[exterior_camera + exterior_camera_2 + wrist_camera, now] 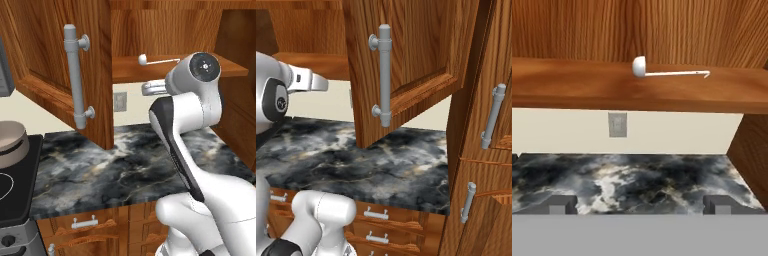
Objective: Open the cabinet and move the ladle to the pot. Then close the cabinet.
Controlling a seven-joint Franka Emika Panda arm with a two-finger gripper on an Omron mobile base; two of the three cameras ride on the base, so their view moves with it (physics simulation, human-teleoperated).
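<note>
The cabinet [60, 75] is seen with both doors swung wide open, each with a long vertical grey bar handle [384, 75]. On its wooden bottom shelf [572, 90] a white ladle [662, 72] is laid flat on its side, bowl to the left in the hand view. The gripper [639, 204] is held in front of the shelf and below its level, above the dark marbled counter [125, 165]; its fingers [562, 204] are spread fully apart and nothing is gripped. At the left base view's left edge, the pot [12, 140] is seen resting on the stove [15, 190]. An outlet plate [617, 124] is set in the cream wall.
</note>
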